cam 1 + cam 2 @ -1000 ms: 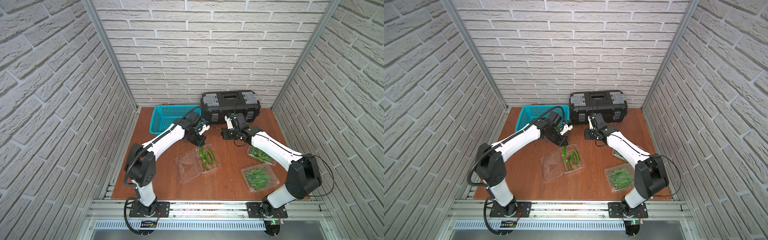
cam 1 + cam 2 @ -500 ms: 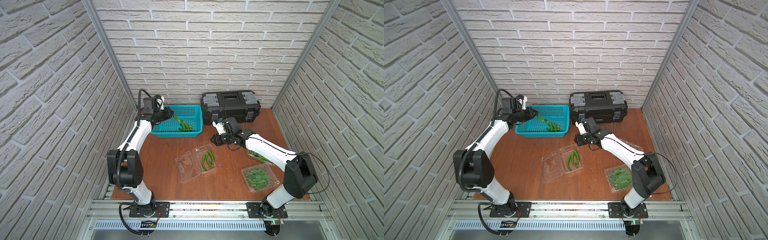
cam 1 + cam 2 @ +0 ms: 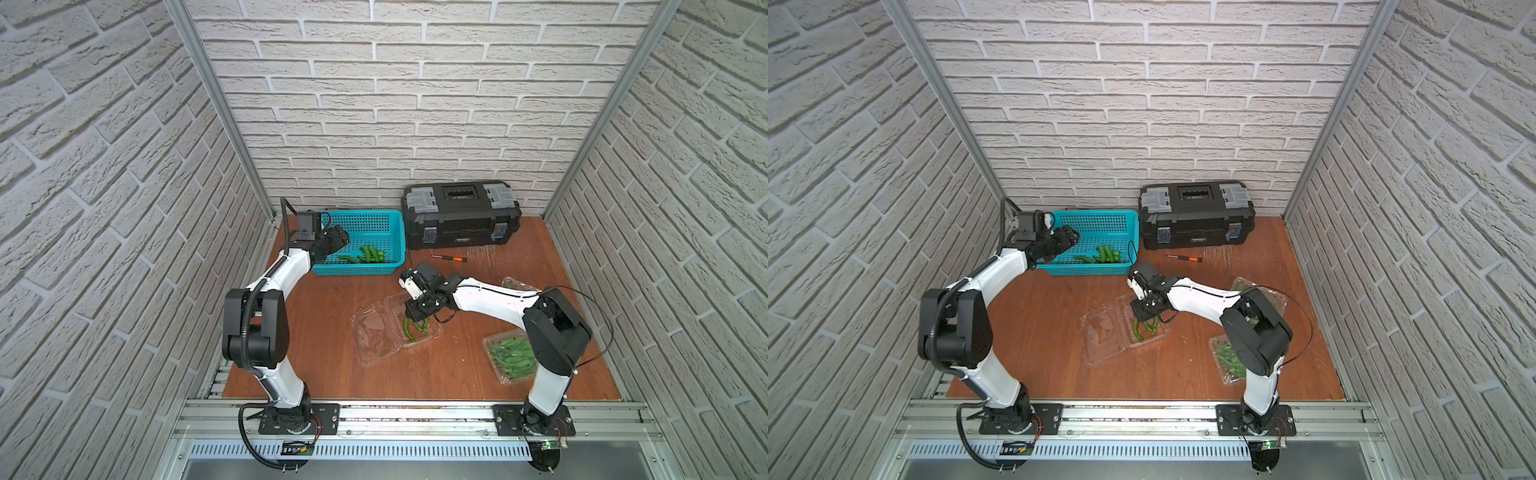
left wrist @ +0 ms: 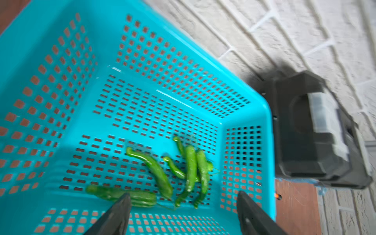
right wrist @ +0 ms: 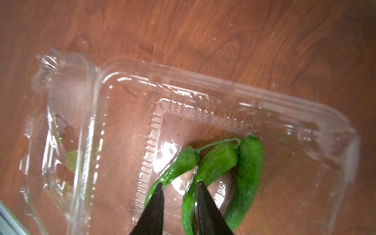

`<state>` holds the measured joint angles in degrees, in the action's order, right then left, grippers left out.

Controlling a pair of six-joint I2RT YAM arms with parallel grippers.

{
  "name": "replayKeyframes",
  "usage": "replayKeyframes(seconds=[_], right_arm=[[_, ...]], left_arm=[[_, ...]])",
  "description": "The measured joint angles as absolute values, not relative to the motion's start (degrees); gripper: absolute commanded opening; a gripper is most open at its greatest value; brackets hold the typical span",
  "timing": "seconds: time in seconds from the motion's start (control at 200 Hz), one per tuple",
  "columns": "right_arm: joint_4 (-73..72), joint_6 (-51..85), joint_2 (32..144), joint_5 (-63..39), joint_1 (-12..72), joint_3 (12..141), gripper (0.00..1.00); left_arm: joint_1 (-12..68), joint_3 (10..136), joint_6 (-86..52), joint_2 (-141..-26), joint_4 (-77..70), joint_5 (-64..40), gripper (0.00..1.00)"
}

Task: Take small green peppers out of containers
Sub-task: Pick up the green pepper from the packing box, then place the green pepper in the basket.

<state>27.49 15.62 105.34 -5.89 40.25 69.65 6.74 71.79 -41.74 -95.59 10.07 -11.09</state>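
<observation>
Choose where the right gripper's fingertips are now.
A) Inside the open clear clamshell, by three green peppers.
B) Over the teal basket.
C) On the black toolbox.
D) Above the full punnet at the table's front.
A: the right wrist view shows the right gripper reaching into the open clear clamshell, its tips at the three green peppers lying there.

The left gripper (image 4: 183,194) swung from the open container (image 3: 371,334) to the basket (image 3: 376,215) and opened, seemingly adding to the peppers (image 4: 190,168) there; the right gripper (image 5: 180,183) descended into that container.
</observation>
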Motion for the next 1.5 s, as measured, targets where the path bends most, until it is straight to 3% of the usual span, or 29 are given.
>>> replayKeyframes(seconds=[0.46, 0.62, 0.74, 1.065, 1.275, 1.495], right_arm=[[27.68, 16.36, 108.14, -1.83, 40.84, 68.23, 0.28], [27.16, 16.75, 108.33, -1.58, 41.47, 68.25, 0.14], [27.07, 17.23, 108.05, -0.82, 41.5, 68.05, 0.11], [23.75, 17.47, 91.74, 2.44, 40.93, 62.85, 0.09], [22.5, 16.49, 90.52, 1.48, 37.93, 70.87, 0.09], [21.04, 15.62, 100.4, -2.31, 34.11, 86.7, 0.09]], left_arm=[[10.74, 64.84, -43.2, -90.39, 7.2, -7.22, 0.8], [12.14, 64.88, -42.35, -90.39, 7.33, -6.2, 0.8], [13.52, 65.25, -41.28, -90.39, 7.73, -5.34, 0.8], [19.07, 67.68, -38.0, -92.12, 9.52, -4.1, 0.84], [24.03, 67.72, -36.56, -93.14, 11.7, -4.97, 0.86], [26.72, 63.53, -36.47, -90.89, 14.94, -0.82, 0.86]])
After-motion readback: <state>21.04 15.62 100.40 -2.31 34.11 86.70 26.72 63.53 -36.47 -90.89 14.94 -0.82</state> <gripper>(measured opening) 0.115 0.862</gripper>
